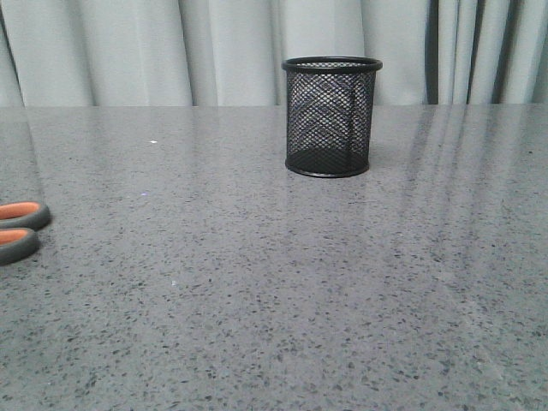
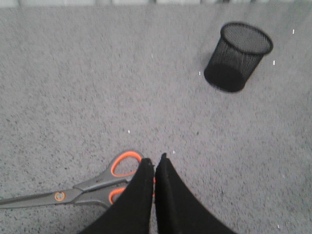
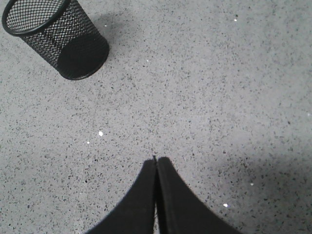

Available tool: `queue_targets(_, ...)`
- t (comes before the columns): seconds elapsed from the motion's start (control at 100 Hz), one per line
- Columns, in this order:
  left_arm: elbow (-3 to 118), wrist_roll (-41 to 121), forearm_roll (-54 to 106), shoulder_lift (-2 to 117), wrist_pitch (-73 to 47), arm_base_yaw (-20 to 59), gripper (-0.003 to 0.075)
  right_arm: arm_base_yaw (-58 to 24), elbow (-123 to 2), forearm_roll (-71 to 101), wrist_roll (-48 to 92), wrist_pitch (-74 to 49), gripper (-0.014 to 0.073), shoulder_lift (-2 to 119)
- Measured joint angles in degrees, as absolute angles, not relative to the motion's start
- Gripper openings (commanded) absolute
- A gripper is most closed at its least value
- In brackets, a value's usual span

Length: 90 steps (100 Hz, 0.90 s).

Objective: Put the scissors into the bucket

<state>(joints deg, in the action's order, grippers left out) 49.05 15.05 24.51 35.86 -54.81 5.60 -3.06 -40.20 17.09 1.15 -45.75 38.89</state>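
Since both end effectors are closed and empty, nothing is gripped yet: grey, orange-lined metal scissors (image 2: 92, 187) lie flat on the speckled grey bench (image 1: 274, 300) beneath the left end effector (image 2: 155, 163), well apart from the upright black wire-mesh bucket (image 1: 331, 116); right end effector (image 3: 157, 161) is parked clear.

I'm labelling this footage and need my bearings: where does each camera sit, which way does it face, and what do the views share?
Front view: low, facing forward over the table to the bucket; no robot parts show.
Left wrist view: on the left arm, looking down at the scissors; the closed left hand shows.
Right wrist view: on the right arm, looking down at bare table; the closed right hand shows.
All three see the bucket; front and left wrist views share the scissors.
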Motion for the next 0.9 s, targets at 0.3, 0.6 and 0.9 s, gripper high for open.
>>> queue_targets(0.3,52.5,21.98,24.51,42.86,-59.96,5.6,0.0178,-3.06,-42.95,19.47,6.49,-50.12,0.0257,42.49)
queue_targets(0.6,54.04,27.31,24.17,46.18,-62.27,5.6,0.0368,-3.06,-43.19,22.44,7.99,-50.7,0.0457,42.49)
queue_targets(0.9,60.22,36.81,17.69,56.68,-70.54,5.6,0.0367,-3.06,-43.19,22.53,7.99,-50.7,0.0457,42.49)
